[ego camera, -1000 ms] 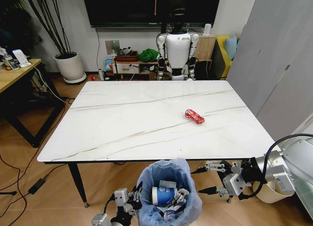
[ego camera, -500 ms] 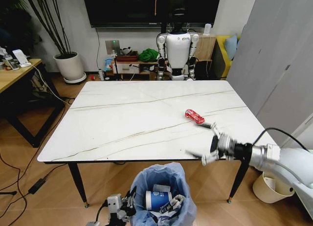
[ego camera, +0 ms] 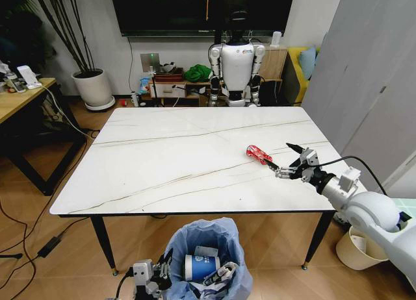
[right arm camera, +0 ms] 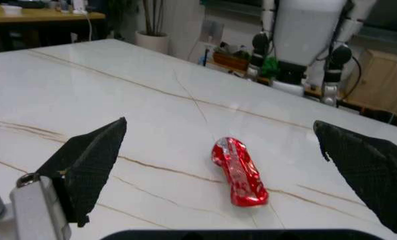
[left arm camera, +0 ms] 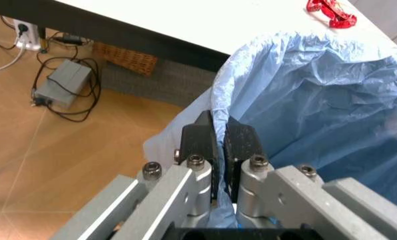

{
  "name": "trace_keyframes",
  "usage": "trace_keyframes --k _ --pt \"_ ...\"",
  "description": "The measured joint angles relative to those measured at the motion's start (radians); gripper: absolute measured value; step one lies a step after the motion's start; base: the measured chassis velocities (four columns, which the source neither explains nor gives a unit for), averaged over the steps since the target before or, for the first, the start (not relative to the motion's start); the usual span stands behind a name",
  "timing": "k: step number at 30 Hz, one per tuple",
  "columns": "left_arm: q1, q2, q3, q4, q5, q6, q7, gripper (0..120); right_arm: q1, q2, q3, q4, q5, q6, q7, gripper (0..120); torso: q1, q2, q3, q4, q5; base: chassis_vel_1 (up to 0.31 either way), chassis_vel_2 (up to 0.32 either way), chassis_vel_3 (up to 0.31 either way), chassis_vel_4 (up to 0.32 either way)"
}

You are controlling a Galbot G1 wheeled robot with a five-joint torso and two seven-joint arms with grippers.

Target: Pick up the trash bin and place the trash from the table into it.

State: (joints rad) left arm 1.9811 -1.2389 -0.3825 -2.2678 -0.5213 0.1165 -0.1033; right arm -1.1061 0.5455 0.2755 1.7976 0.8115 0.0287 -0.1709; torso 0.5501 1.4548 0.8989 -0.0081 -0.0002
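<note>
One table point(ego camera: 169, 163) with a white, grey-veined top is seen across the middle of the head view. One piece of trash is left on it: a single crushed red drink can, lying right of centre near the table's right edge. In the right wrist view the same can point(right arm camera: 238, 172) lies low in the centre of the frame, between the two dark fingertips.

The right gripper point(ego camera: 290, 163) is held over the right part of the tabletop, just beside the can and on its right in the head view. Its two fingers point(right arm camera: 88, 162) are spread wide apart and nothing is held between them; the can is not touched.

One trash bin point(ego camera: 207, 245), lined with a light-blue bag, is seen at the bottom centre of the head view, below the table's near edge. Inside it one blue-and-white paper cup point(ego camera: 195, 266) can be counted, lying on its side; other pale litter is seen around it but cannot be counted.

The left gripper point(ego camera: 151, 278) is seen at the bottom of the head view, at the bin's left rim. In the left wrist view its two black fingers point(left arm camera: 202, 142) are pressed together on the frilly edge of the blue bag point(left arm camera: 318, 95), at the lower centre of that frame.
</note>
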Motion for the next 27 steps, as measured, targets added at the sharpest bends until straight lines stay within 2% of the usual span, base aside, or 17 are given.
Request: trace_keyframes --k 6,9,21,27 --pt "0.015 -0.002 -0.017 -0.009 -0.001 -0.001 0.001 0 0.071 0.011 -0.070 -0.103 0.012 -0.021 -0.008 100 0.000 0.000 0.000 0.0001 0.0002 0.000 0.000 0.000 0.000" --pt "0.021 -0.007 -0.037 -0.014 -0.001 -0.002 0.002 0 0.159 0.055 -0.153 -0.188 0.017 -0.036 -0.027 100 0.000 0.000 0.000 0.0002 0.0004 0.000 0.000 0.000 0.000" --pt "0.039 -0.021 -0.072 -0.017 -0.004 -0.004 0.002 0 0.430 0.208 -0.360 -0.404 0.015 -0.037 -0.079 100 0.000 0.000 0.000 0.0005 0.0000 0.000 0.000 0.000 0.000" --pt "0.040 -0.026 -0.081 -0.017 -0.009 -0.005 0.002 0 0.483 0.246 -0.413 -0.475 0.008 -0.027 -0.103 100 0.000 0.000 0.000 0.0003 0.0000 0.000 0.000 0.000 0.000"
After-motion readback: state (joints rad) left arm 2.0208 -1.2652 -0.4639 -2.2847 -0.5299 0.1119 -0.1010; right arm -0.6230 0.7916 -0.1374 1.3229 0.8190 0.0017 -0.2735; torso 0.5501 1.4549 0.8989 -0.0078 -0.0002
